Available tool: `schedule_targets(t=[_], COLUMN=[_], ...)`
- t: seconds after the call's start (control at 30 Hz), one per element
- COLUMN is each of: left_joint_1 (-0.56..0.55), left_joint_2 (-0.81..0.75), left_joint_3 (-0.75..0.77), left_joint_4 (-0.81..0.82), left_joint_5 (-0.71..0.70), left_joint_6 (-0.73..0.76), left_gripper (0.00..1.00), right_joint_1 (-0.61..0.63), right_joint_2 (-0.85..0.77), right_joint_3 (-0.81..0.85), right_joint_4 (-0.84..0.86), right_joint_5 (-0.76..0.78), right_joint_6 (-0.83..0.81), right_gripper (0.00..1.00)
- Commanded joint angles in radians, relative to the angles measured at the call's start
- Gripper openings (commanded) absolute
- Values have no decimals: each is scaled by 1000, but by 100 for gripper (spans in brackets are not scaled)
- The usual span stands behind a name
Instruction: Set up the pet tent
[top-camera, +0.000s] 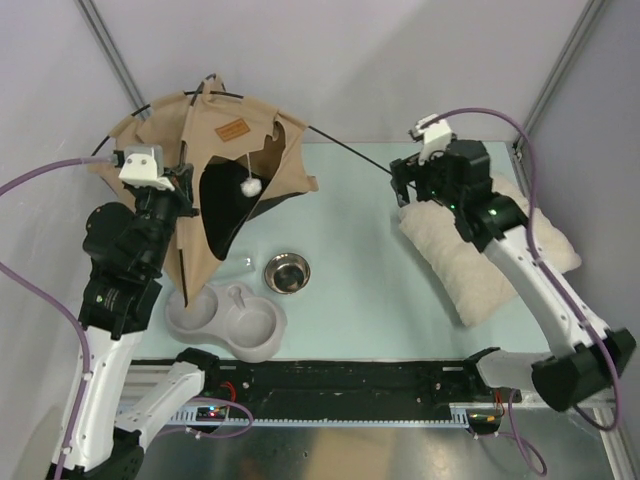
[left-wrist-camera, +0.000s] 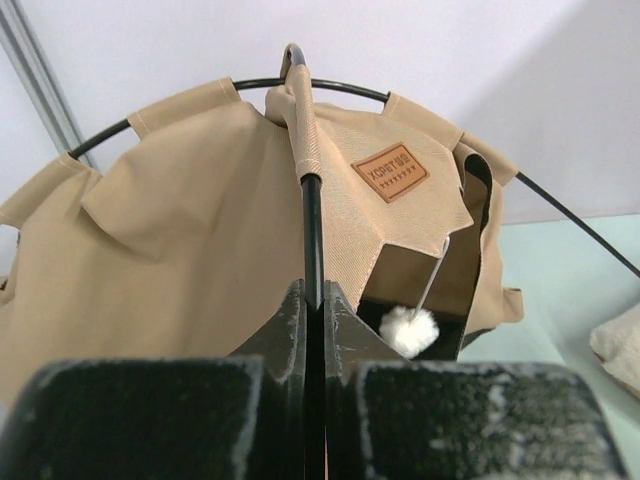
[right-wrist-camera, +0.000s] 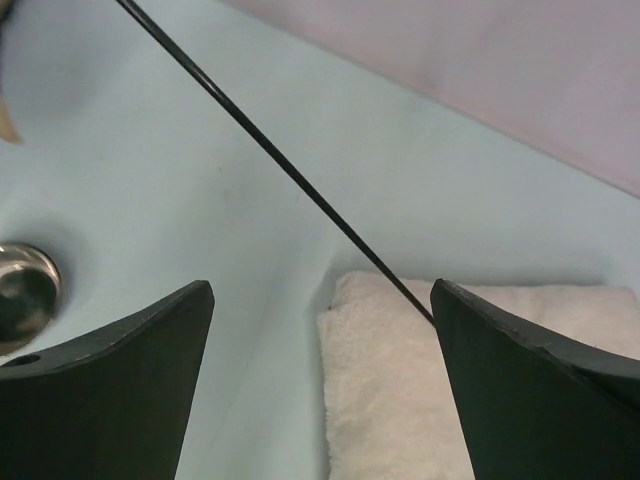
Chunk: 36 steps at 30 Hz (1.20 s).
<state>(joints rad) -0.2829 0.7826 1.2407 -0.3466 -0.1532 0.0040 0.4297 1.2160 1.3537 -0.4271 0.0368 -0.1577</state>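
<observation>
Tan pet tent (left-wrist-camera: 180, 230), pole (left-wrist-camera: 311, 220) pinched by left tool (left-wrist-camera: 312, 310)

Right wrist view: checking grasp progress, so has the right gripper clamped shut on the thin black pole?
No, the right gripper stands wide open, with the black pole passing between its fingers.

A fixed camera is looking down from above and behind both arm bases, taking in the whole table (top-camera: 380, 280). The left wrist camera is looking along the left gripper (left-wrist-camera: 313, 295), very near the pet tent (left-wrist-camera: 180, 250). The right wrist camera is facing down past the right gripper (right-wrist-camera: 320, 290) onto the table and pillow (right-wrist-camera: 400, 400). All three are sharing one black pole (right-wrist-camera: 270, 150).
</observation>
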Motion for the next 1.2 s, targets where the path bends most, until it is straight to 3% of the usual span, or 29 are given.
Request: schedule_targets(t=[0.0, 0.33, 0.53, 0.63, 0.7, 0.9, 1.17], left_joint_1=[5, 6, 8, 7, 8, 41, 74], left_joint_2=[-40, -29, 7, 20, 25, 50, 48], left_joint_3=[18, 28, 38, 34, 32, 47, 89], left_joint_4=[140, 145, 147, 148, 147, 205, 333], left_joint_5=[-34, -45, 61, 111, 136, 129, 117], left_joint_6=[74, 82, 40, 30, 30, -19, -97], left_gripper=[0, 0, 0, 0, 0, 0, 0], right_joint_1=[-9, 1, 25, 28, 29, 17, 6], right_joint_2=[104, 287, 347, 354, 357, 298, 224], right_joint_3=[-6, 58, 75, 67, 62, 47, 37], right_joint_4=[84, 124, 127, 148, 155, 130, 158], right_joint_5=[-72, -48, 123, 170, 182, 109, 86], right_joint_6=[-120, -188, -238, -256, -262, -222, -182], right_gripper=[95, 91, 62, 58, 62, 89, 95])
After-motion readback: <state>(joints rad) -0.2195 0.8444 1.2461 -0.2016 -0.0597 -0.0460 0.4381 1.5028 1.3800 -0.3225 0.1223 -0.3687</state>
